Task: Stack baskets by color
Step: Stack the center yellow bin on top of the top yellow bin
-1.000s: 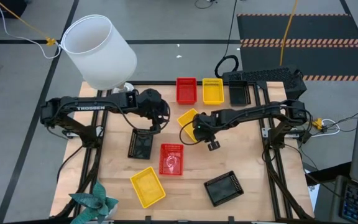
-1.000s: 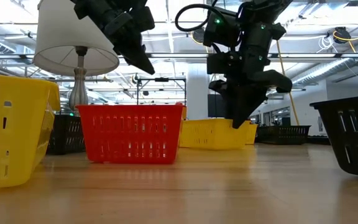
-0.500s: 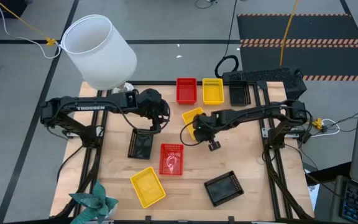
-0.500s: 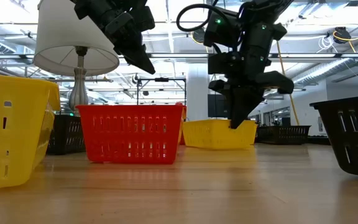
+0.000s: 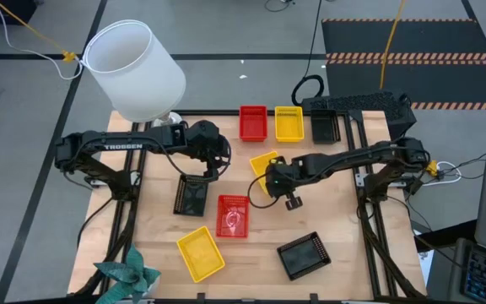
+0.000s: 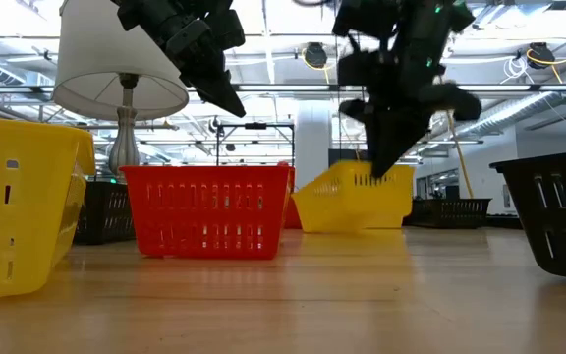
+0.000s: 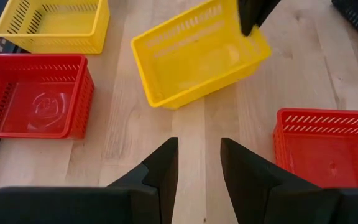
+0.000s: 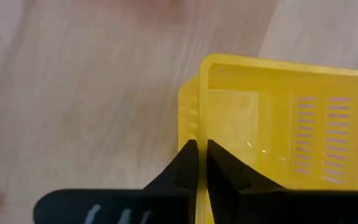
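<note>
A yellow basket (image 5: 262, 163) sits tilted near the table's middle, with my right gripper (image 5: 270, 179) shut on its near wall. My left gripper (image 5: 217, 172) hangs open above the wood, left of that basket, with nothing between its fingers (image 7: 197, 165). A red (image 5: 252, 122), a yellow (image 5: 288, 123) and a black basket (image 5: 324, 127) stand in a row at the far edge. Nearer lie a black (image 5: 192, 196), a red (image 5: 233, 215), a yellow (image 5: 200, 252) and another black basket (image 5: 303, 255). My right gripper pinches the rim of the yellow basket's end wall (image 8: 196, 118), one finger inside the basket and one outside. The fingers slant down from above. The held end is raised and the basket (image 6: 357, 202) tilts; whether its low end touches the table I cannot tell.
A white lampshade (image 5: 133, 67) stands at the far left corner and a green plant (image 5: 129, 274) at the near left corner. Bare wood (image 5: 344, 203) lies right of the held basket.
My right gripper has risen and shifted a little toward the table's right edge. The yellow basket has gone with it: its held end has come up, so it now stands tilted where it sat flat before.
</note>
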### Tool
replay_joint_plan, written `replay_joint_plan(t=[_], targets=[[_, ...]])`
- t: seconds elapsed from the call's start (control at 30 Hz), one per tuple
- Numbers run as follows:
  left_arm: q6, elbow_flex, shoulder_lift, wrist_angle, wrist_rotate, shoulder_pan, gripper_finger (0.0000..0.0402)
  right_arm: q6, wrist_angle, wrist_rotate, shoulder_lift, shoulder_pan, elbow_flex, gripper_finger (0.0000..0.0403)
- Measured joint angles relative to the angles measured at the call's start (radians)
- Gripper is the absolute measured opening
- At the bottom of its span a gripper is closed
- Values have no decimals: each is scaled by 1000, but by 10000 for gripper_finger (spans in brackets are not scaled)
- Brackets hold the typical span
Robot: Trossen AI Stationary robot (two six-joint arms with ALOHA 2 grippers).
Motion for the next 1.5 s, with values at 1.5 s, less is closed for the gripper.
replay_joint_plan(t=[1.5], targets=[[-5, 0, 0, 30, 0, 0, 122, -169, -75, 308, -305, -311, 82, 11]])
